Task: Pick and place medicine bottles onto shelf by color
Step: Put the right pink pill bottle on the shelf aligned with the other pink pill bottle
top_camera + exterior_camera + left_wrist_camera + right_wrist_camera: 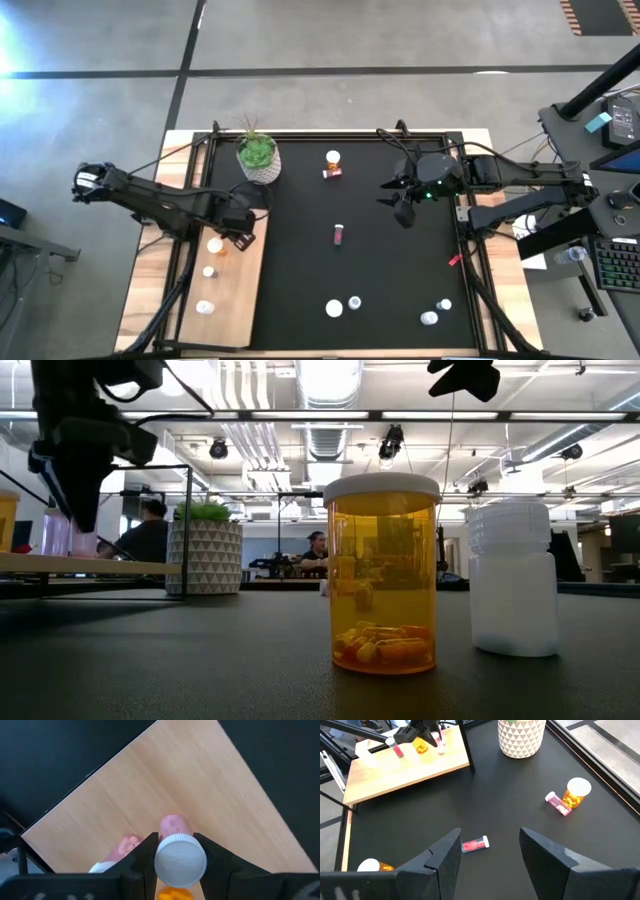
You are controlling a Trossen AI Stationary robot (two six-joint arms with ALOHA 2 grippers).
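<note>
Pink bottle (179, 865), clamped in left hand (232, 238) above shelf (165, 795), may topple pink bottle (172, 825) beside it on release; right hand (489, 851) waits apart

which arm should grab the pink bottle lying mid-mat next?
Probably the right. The right gripper hangs open above the mat, with the lying pink bottle just ahead between its fingers. The left gripper is over the shelf, shut on a white-capped bottle.
</note>
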